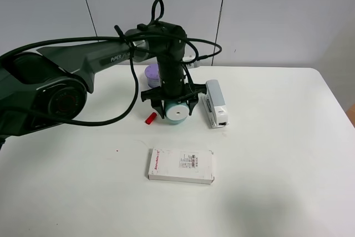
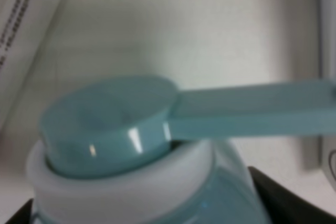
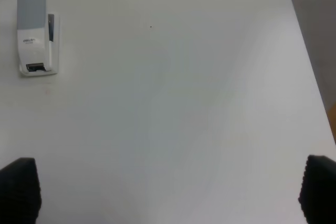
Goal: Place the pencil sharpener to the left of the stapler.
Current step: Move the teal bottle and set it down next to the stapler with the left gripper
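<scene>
The teal pencil sharpener [image 1: 176,112] with its white round face sits between the fingers of my left gripper [image 1: 175,109], just left of the light grey stapler [image 1: 215,102]. That gripper is shut on it, a dark finger on each side. The left wrist view is filled by the sharpener [image 2: 131,145] and its teal crank handle [image 2: 252,109]; only the finger edges [image 2: 283,192] show at the bottom. In the right wrist view the stapler [image 3: 35,30] lies far off, and my right gripper [image 3: 168,192] stands open over bare table.
A purple round container [image 1: 152,74] stands behind the left arm. A small red object [image 1: 150,118] lies just left of the sharpener. A flat white printed box [image 1: 181,166] lies nearer the front. The white table's right edge [image 1: 333,98] is well away.
</scene>
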### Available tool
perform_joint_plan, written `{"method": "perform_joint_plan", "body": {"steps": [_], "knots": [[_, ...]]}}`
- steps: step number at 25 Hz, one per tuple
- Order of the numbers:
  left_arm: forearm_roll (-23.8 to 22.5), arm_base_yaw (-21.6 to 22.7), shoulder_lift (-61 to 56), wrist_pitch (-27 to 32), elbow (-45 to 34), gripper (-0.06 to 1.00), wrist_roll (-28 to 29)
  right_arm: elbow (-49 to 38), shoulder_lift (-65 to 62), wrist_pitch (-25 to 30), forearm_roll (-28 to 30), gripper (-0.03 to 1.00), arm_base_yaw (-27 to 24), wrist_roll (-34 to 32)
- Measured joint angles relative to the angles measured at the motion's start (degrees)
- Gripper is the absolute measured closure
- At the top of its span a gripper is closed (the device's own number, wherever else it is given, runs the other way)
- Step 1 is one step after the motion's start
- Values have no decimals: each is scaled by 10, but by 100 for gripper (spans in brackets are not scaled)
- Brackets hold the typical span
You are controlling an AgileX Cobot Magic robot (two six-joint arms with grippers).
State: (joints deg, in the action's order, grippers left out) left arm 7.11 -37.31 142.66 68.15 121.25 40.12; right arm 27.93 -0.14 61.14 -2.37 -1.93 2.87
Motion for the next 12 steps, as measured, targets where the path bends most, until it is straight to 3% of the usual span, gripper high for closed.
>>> {"method": "perform_joint_plan", "body": {"steps": [12], "knots": [[0, 0, 8, -22, -1, 26, 19, 0, 0, 0, 0, -2, 0, 0]]}}
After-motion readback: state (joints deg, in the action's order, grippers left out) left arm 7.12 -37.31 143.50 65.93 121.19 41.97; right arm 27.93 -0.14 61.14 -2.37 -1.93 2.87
